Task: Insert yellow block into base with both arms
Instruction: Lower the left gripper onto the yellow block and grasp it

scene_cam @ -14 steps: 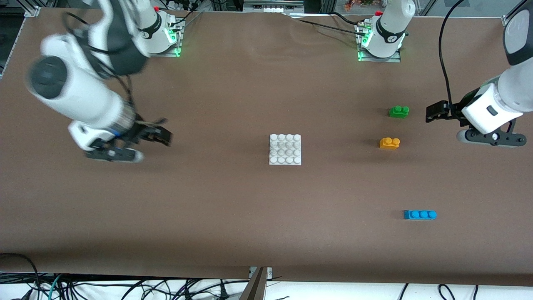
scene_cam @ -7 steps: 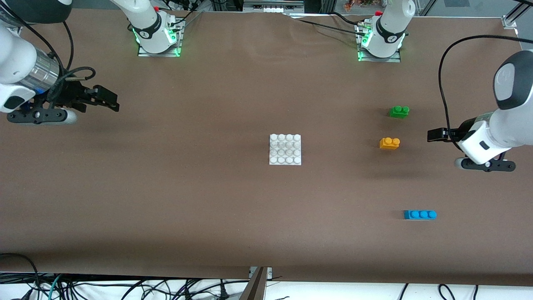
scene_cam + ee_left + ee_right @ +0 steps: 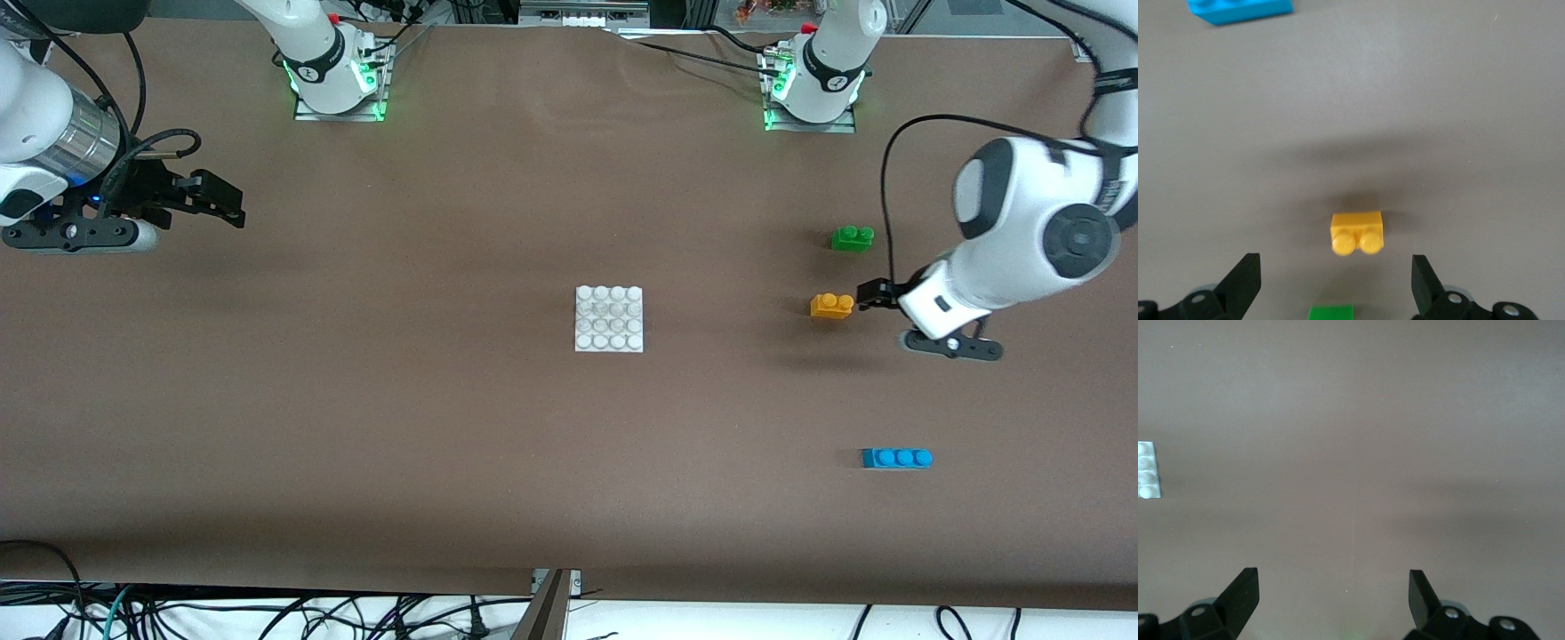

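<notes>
Fingers (image 3: pixel 1245 283) apart well above yellow block (image 3: pixel 1357 233)

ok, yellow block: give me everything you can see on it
The yellow block is a small orange-yellow brick, plastic by its look, with two round studs on top. It sits upright and flat on the brown table, touching nothing else. It lies toward the left arm's end, nearer the front camera than the green brick and apart from the base. The left gripper hangs open well above it, fingers not touching.
</notes>
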